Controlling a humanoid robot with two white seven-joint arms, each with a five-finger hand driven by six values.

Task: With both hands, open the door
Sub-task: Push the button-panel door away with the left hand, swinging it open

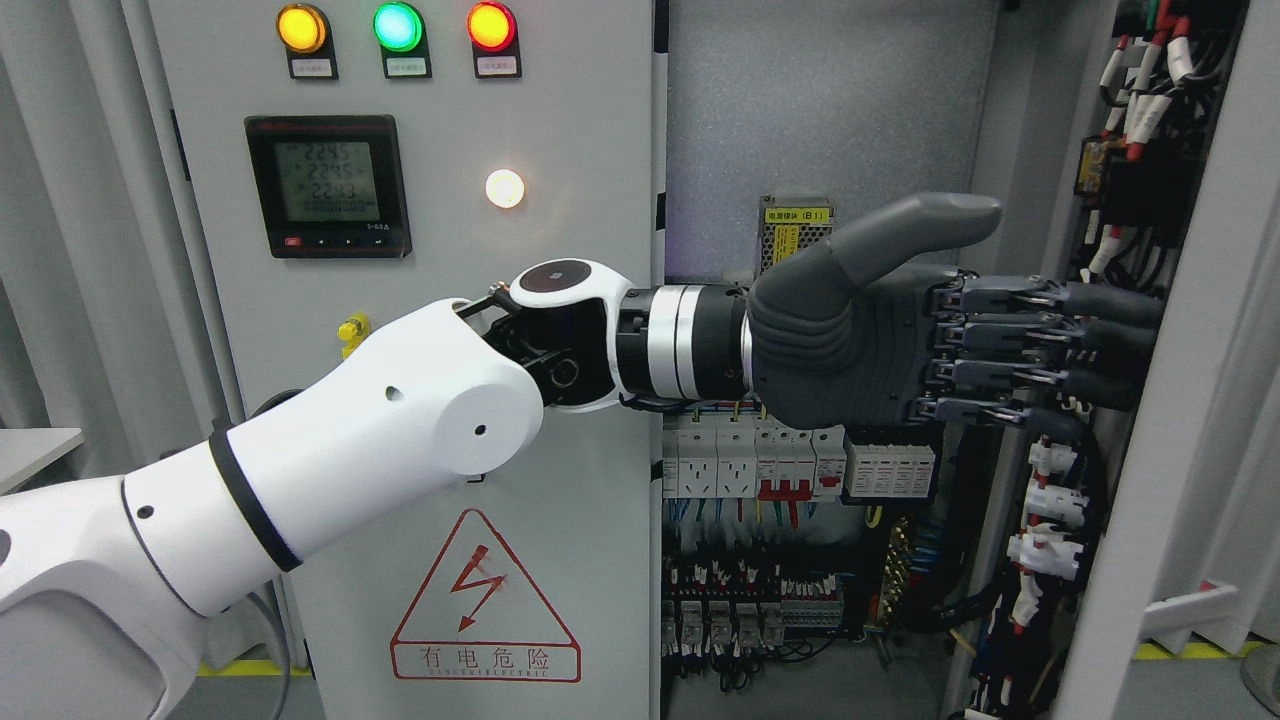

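Observation:
My left arm [380, 440] comes in from the lower left and reaches across the cabinet to the right. Its dark grey hand [1060, 300] has the thumb raised and the four fingers [1100, 300] stretched out straight, side by side. The fingertips meet the inner edge of the right door [1190, 420], which is swung open and seen nearly edge-on. Whether they press on it or only touch it I cannot tell. The left door [580, 520] is closed. My right hand does not show.
The closed left door carries three indicator lamps [397, 27], a digital meter [328, 185], a lit white button [504, 188] and a red electric-hazard sign [485, 600]. Inside the cabinet are rows of breakers [760, 460] and wiring [1040, 540]. Grey curtains hang at the left.

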